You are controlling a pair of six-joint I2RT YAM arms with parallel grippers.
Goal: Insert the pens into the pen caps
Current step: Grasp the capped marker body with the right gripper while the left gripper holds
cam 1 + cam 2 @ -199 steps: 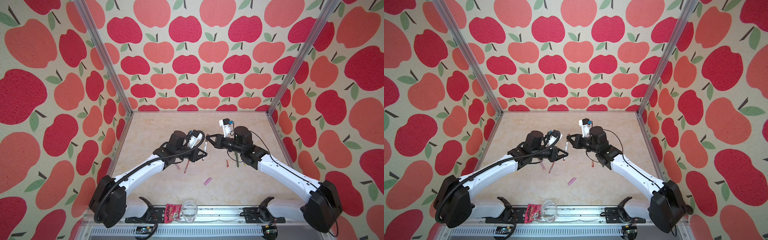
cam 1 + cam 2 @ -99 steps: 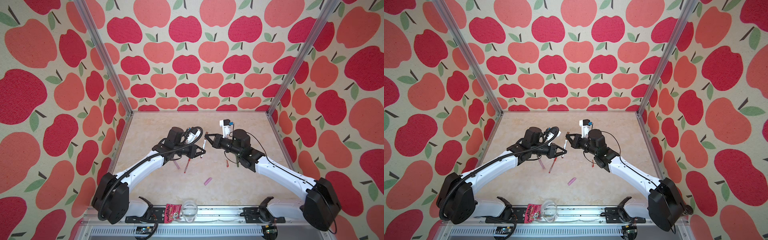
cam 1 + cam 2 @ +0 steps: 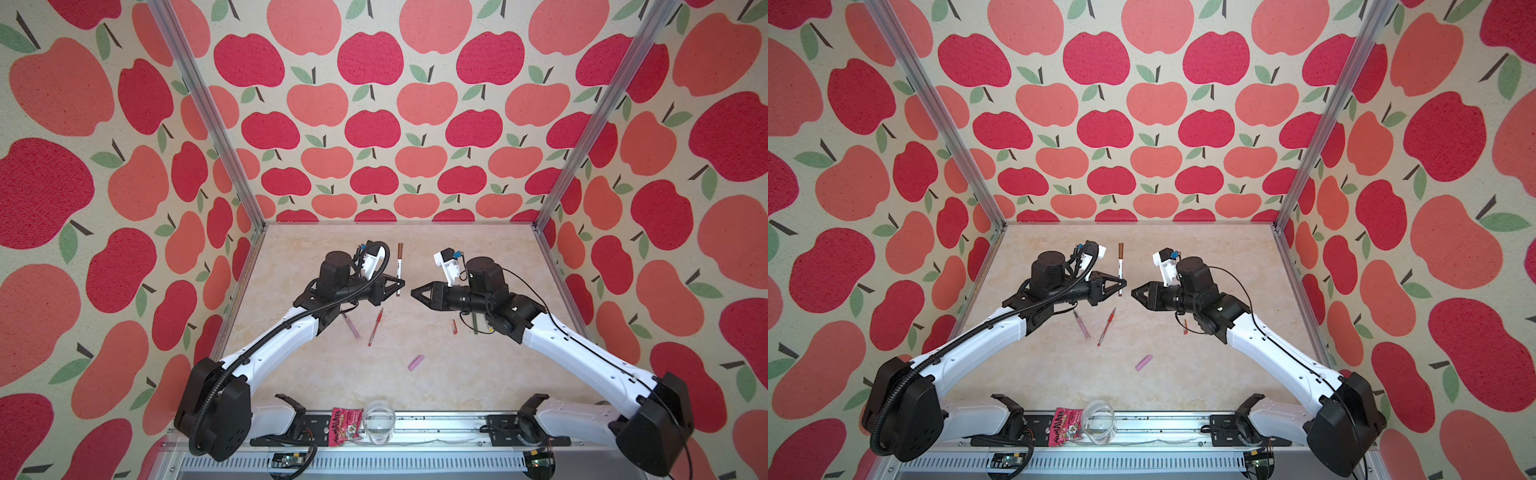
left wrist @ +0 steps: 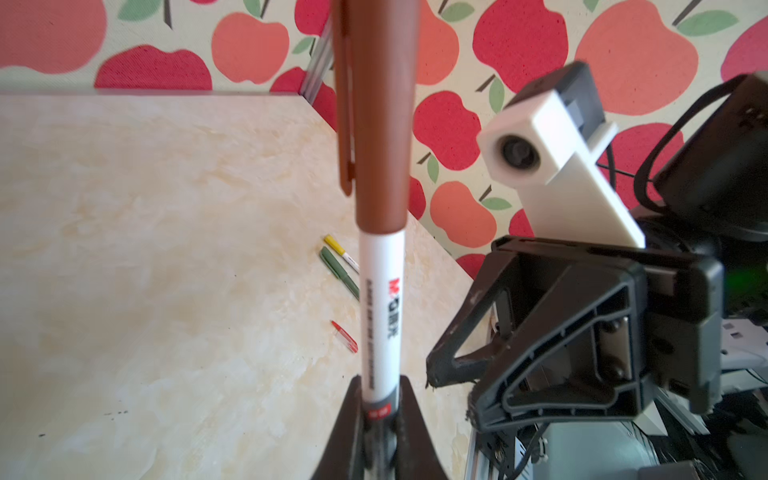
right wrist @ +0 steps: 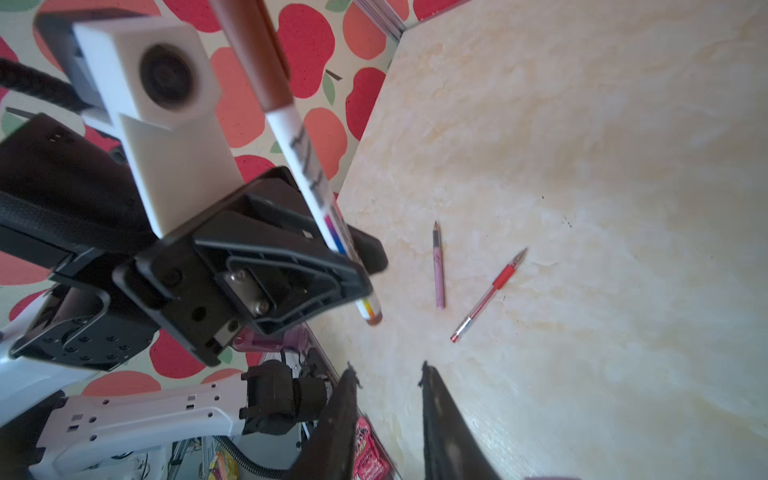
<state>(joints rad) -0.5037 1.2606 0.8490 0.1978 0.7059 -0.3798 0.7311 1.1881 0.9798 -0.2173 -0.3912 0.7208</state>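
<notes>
- My left hand (image 3: 401,284) is clamped on the lower end of a white pen (image 3: 399,270) and holds it upright above the tabletop (image 3: 457,249). The brown cap (image 3: 400,248) sits on the pen's top end.
- My right hand (image 3: 413,292) faces it, just beside the barrel. In the right wrist view its jaws are parted and empty.
- In the left wrist view the cap meets the barrel with no gap I can see, but I cannot tell whether it is clicked home. If it is only perched, it could drop off when I lay the pen down.
- The grip is low on a long barrel. A brush from the right hand as it swings away could lever the pen askew or out of the jaws.
- The lilac pen (image 3: 351,325) and red pen (image 3: 375,327) lie uncapped, near each other, under the left arm. Lowering the arm there risks pushing them or rolling one away.
- The pink cap (image 3: 415,362) lies alone toward the front. The red cap (image 3: 454,327) lies close by the right arm, which could sweep it off.
- A green pen (image 4: 338,272) and a yellow-capped pen (image 4: 340,251) lie side by side near the red cap and look finished. I would set this pen down clear of them.
</notes>
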